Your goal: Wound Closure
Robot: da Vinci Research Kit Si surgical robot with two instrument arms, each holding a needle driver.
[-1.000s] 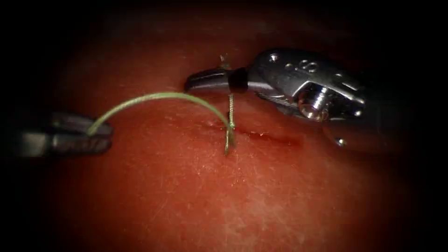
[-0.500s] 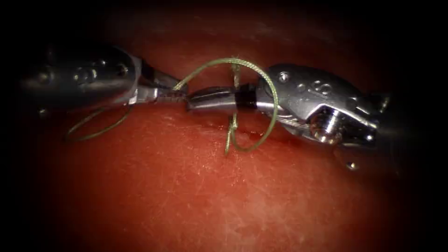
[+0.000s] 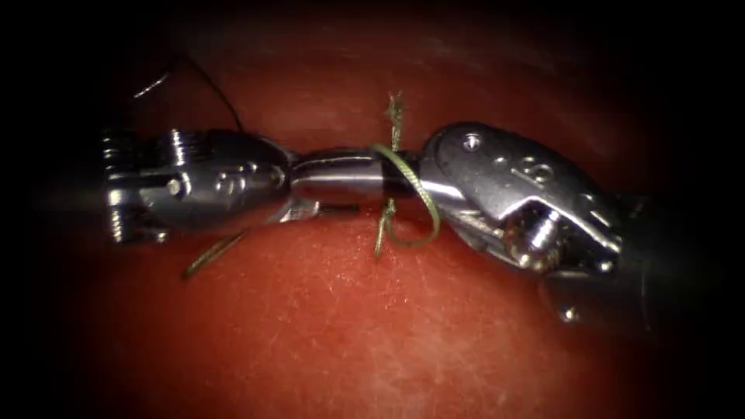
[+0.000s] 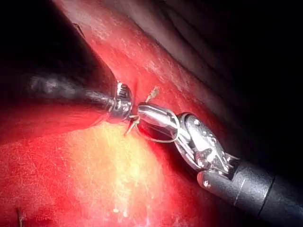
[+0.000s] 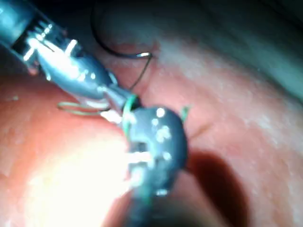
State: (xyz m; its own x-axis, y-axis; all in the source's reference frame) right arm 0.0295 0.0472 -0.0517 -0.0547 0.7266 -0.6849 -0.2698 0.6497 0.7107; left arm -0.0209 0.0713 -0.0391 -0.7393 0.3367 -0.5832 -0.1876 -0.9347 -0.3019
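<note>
Left tool (image 3: 314,208) tight on thread (image 3: 415,198), loop round right tool's (image 3: 304,174) shut jaws, needle (image 3: 151,84) loose.

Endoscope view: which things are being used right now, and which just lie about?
In use: left tool holding thread; right tool with the thread looped round it; tissue.
Lying about: needle, free on the tissue, held by neither tool; thread ends.

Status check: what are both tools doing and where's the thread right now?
Left tool tip to tip with right tool; jaws unclear. Thread looped round right tool's jaws, over the stitch in the tissue. Nothing blocking.
</note>
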